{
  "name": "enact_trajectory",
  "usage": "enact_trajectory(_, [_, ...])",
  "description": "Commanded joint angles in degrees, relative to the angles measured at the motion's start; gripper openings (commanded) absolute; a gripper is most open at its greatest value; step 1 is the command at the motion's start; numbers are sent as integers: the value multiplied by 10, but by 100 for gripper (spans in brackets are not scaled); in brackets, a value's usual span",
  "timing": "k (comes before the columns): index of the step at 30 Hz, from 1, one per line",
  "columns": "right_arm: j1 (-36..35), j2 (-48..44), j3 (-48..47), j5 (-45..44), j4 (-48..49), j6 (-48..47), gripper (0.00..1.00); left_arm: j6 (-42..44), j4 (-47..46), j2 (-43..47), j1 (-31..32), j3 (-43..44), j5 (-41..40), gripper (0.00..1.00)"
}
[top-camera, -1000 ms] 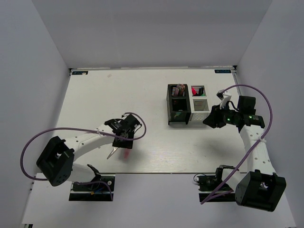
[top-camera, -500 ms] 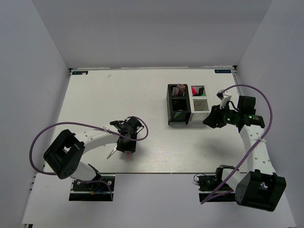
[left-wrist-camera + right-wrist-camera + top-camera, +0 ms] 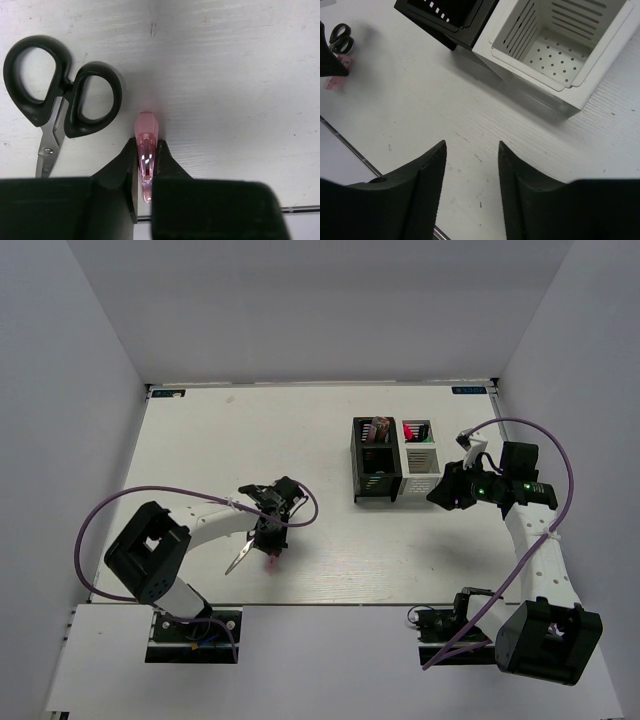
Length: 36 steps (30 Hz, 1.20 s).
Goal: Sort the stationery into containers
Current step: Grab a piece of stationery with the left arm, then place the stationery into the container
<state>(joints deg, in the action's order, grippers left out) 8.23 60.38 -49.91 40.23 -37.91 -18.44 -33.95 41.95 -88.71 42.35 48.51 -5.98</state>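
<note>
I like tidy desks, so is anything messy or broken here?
Nothing looks broken or spilled. The black holder and white holder stand upright, and the scissors lie flat beside the pink cutter in the left gripper.

A white, wood-grained table (image 3: 200,440) fills the middle of the overhead view. Plain pale grey walls (image 3: 320,310) close it in at nine, twelve and three o'clock. The light is soft and even, and faint scuffs mark the tabletop.

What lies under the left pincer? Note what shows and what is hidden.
The left pincer pinches a pink cutter lying on the table, its tip poking out ahead. Black-handled scissors lie beside it, not touching. The cutter's rear end shows between the pincer's fingers.
</note>
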Motion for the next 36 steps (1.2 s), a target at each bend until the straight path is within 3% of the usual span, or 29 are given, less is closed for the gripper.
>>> enact_trajectory(1, [1,-5,-16,1,2,-1,51,4,-4,21,20,16,5,0])
enact_trajectory(2, [0,-6,-16,2,3,-2,72,7,-2,27,26,56,4,0])
enact_trajectory(3, [1,-7,-16,2,3,-1,84,20,1,31,33,72,7,0])
enact_trajectory(4, [0,-11,-13,4,3,-2,90,25,-4,37,53,104,10,0])
enact_trajectory(5, [1,-11,-12,13,6,-7,90,31,-11,39,61,135,15,0])
enact_trajectory(6, [1,-18,-10,18,6,-7,77,54,-38,42,70,155,20,0])
enact_trajectory(7, [1,-19,-9,32,5,-17,42,63,-84,45,79,161,29,0])
enact_trajectory(8, [1,-22,-9,37,2,-13,0,84,-151,54,89,161,37,0])
enact_trajectory(10, [0,-24,-5,46,1,-15,0,142,-232,61,99,148,54,0])
enact_trajectory(11, [2,-25,-2,49,6,-14,0,155,-333,58,110,144,49,0])
enact_trajectory(12, [2,-28,2,53,10,-13,5,167,-362,53,112,148,48,0])
enact_trajectory(15, [2,-29,3,52,16,-14,53,209,-412,5,110,209,42,0])
enact_trajectory(16, [1,-30,3,52,16,-14,57,242,-438,-5,111,219,40,0])
enact_trajectory(24, [1,-25,3,57,13,-23,62,274,-582,-132,99,315,18,0])
enact_trajectory(28, [1,-27,4,54,14,-25,65,271,-566,-206,86,380,16,0])
enact_trajectory(32, [2,-32,5,49,15,-29,73,283,-566,-234,85,391,-5,8])
enact_trajectory(33, [3,-29,5,49,14,-28,73,284,-565,-238,84,394,-10,14])
enact_trajectory(36, [4,-33,5,49,18,-29,74,286,-556,-249,80,390,-23,14])
